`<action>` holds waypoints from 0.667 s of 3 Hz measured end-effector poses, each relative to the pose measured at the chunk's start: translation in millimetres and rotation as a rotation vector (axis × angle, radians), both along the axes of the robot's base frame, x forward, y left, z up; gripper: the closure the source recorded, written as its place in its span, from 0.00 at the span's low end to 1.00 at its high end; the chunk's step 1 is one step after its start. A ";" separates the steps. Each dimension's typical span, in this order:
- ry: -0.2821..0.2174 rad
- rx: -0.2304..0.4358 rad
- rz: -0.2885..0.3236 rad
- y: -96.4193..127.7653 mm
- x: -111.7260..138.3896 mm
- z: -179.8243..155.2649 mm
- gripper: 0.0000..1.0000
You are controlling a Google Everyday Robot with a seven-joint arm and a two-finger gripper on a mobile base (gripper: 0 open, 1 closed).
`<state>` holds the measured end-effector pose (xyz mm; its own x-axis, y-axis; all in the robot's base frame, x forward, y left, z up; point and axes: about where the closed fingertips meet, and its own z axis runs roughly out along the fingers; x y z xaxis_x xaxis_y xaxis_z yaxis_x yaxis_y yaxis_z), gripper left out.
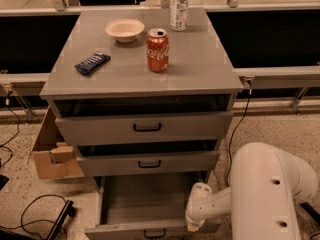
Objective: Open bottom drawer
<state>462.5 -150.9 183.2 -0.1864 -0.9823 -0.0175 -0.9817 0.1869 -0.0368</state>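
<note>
The bottom drawer (131, 229) of the grey cabinet stands pulled far out, and its plain grey tray (145, 199) is in full view. A small black loop handle (154, 233) sits on its front panel at the lower edge of the view. My white arm (270, 194) reaches in from the lower right. The gripper (193, 227) is down at the right end of the drawer's front panel, right against it, largely hidden behind the wrist.
The middle drawer (149, 163) and top drawer (146, 127) each stand slightly ajar. On the cabinet top are a red cola can (157, 50), a white bowl (124, 30), a dark snack bar (92, 63) and a bottle (179, 4). A cardboard box (52, 151) and cables (35, 211) lie at the left.
</note>
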 end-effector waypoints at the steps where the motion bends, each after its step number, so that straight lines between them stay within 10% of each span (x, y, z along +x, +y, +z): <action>1: 0.000 0.000 0.000 0.0 0.0 0.0 0.13; 2: 0.000 0.000 0.000 0.0 -0.1 0.2 0.00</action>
